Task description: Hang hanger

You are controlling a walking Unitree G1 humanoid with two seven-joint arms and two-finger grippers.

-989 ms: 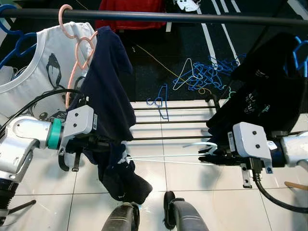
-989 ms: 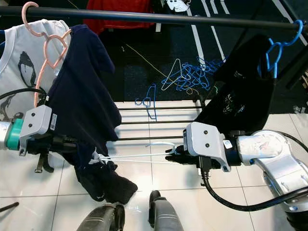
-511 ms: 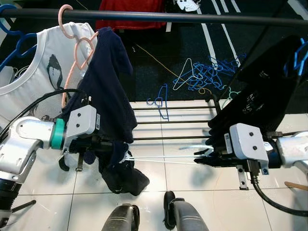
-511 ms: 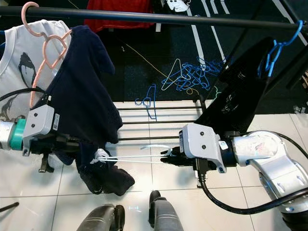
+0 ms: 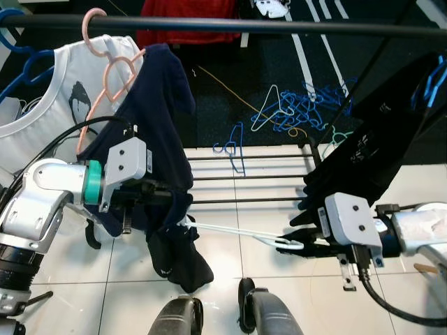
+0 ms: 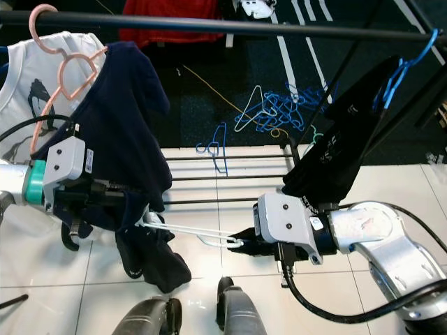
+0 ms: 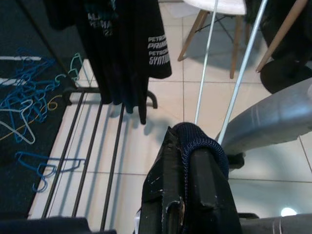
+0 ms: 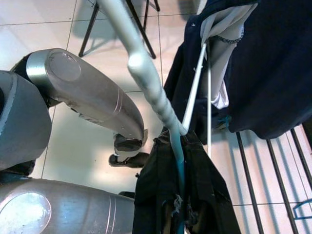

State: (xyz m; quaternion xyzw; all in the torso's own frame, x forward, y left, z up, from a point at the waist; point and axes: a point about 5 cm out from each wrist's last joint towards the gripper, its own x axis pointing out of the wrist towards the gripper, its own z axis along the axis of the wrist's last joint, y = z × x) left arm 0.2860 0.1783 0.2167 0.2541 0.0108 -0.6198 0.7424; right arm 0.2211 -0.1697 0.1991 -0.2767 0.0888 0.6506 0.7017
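A navy shirt [image 5: 157, 118] hangs bunched from a pink hanger [image 5: 105, 63] on the black rail [image 5: 279, 26] at the left. My left gripper [image 5: 162, 198] is shut on the shirt's fabric low down; in the left wrist view a navy hem [image 7: 200, 146] wraps over the fingers. A thin white hanger [image 5: 230, 232] runs from inside the shirt, sloping down to the right. My right gripper [image 5: 288, 244] is shut on its hook end, and the right wrist view shows the hanger's neck [image 8: 161, 105] rising from between the fingers.
A white printed T-shirt [image 5: 42, 91] hangs left of the navy shirt. A black shirt [image 5: 377, 139] on a blue hanger hangs at the right. Several blue hangers [image 5: 300, 108] lie on the dark mat beyond the rack's low bars [image 5: 244, 178]. My feet [image 5: 216, 314] stand on white tiles.
My right gripper has dropped and moved left with the hanger's hook, so the white hanger now slopes instead of lying level. My left gripper has risen a little with the navy shirt.
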